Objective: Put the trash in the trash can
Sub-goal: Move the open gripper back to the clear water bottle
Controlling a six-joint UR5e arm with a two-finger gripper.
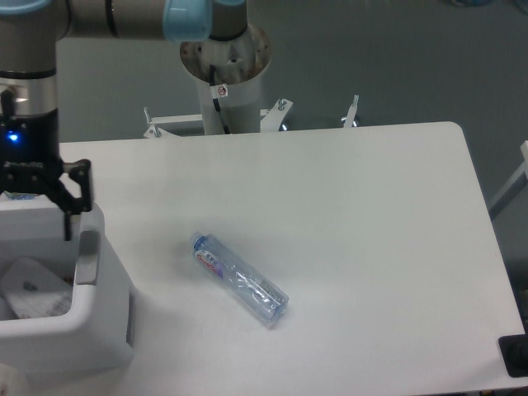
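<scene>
The single fixed camera looks down on a white counter (346,247) with rounded corners, and on it, roughly in the middle and a little toward the left, lies a crushed clear plastic water bottle with a red-blue label (239,279), on its side and slanting from upper left to lower right, with its label end toward the upper left. At the left edge of the view stands the boxy white plastic trash can with rounded corners (91,330), well apart from the bottle; a grey flap (86,256) runs along its right rim. Inside the can, low against the left part of the opening, rests a crumpled clear-white plastic wrapper (33,286), apart from the tool. The black two-finger tool (37,202) hangs above the back rim of the can at the end of the silver and black arm (29,91), on which a small blue light glows; its fingers (66,221) stand spread wide, with nothing between them, and the left side of the tool is cut off by the picture's edge. Behind the counter rises the arm's white pedestal base (224,70) on a grey floor.
</scene>
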